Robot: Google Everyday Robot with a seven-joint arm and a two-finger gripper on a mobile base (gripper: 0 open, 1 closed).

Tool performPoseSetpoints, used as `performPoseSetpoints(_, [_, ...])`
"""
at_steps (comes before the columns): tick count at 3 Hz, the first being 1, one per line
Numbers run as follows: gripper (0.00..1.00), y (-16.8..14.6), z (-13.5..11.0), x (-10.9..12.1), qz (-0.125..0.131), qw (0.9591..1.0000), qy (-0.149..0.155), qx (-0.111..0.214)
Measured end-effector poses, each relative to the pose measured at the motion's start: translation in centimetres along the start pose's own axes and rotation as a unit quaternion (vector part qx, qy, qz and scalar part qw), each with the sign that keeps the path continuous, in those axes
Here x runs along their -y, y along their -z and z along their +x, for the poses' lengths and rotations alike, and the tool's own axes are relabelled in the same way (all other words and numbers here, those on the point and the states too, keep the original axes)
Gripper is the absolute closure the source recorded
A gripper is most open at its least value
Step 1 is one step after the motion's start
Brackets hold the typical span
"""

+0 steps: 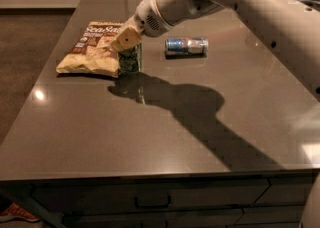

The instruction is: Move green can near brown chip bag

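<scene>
The green can (130, 61) stands upright right against the right edge of the brown chip bag (92, 48), which lies flat at the table's far left. My gripper (125, 39) comes down from the upper right on the white arm and is shut on the can's top. One tan finger (126, 37) covers the can's rim. The can's base is at the table surface or just above it; I cannot tell which.
A blue and silver can (186, 46) lies on its side to the right of the green can. The dark table (150, 137) has its front edge near me and a drop to the floor on the left. The arm's shadow falls across the middle.
</scene>
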State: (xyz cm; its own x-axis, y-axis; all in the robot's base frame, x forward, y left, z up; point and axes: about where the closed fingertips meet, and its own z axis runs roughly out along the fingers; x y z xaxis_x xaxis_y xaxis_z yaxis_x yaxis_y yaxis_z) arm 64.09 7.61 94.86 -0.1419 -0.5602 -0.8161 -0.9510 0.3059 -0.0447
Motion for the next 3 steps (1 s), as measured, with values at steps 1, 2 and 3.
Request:
performPoseSetpoints(1, [1.00, -0.45, 0.56, 0.82, 0.004, 1.0000, 0.003, -0.006])
performPoseSetpoints(2, [0.82, -0.73, 1.09, 1.47, 0.009, 0.9999, 0.002, -0.013])
performPoseSetpoints(3, [0.60, -1.22, 1.45, 1.53, 0.004, 0.9999, 0.000, -0.014])
